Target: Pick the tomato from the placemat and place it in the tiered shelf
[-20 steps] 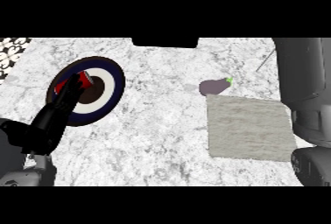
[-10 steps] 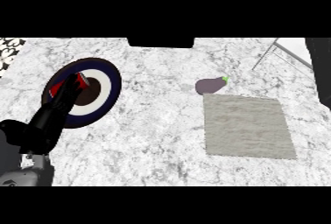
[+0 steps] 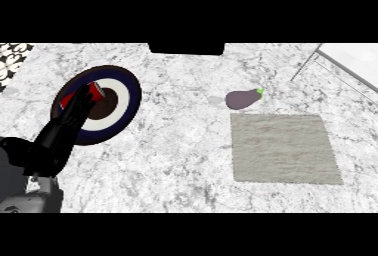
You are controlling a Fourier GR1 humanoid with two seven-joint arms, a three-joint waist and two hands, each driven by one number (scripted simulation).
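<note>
No brand, label or writing can be read anywhere on the counter (image 3: 177, 165), which is grey-white marble.

At 8 o'clock the left hand (image 3: 72, 114) comes in from the lower left corner and points towards 1 o'clock, its tip lying over a round plate (image 3: 127, 106) with a dark blue rim, a white ring and a dark centre. Red patches show on either side of the hand's tip: by its colour this is the tomato (image 3: 94, 90), over the plate at 10 o'clock and mostly hidden by the hand. Whether the hand is closed round it or only lying across it cannot be told. The right hand does not show.

At 12 o'clock a black block (image 3: 186, 48) sits against the far edge. A black-and-white patterned patch (image 3: 10, 56) fills the far left corner.

Right of centre, at 2 o'clock, a purple eggplant (image 3: 241, 99) with a green stem lies just beyond the far edge of the placemat (image 3: 284, 148), close to it. The placemat, a grey square at 4 o'clock, has nothing on it.

At 1 to 2 o'clock, in the far right corner, the tiered shelf (image 3: 353, 59) shows as a white board on thin wire legs, cut off by the view's edge.

A wide band of bare marble runs between the plate and the placemat, and along the near edge.
</note>
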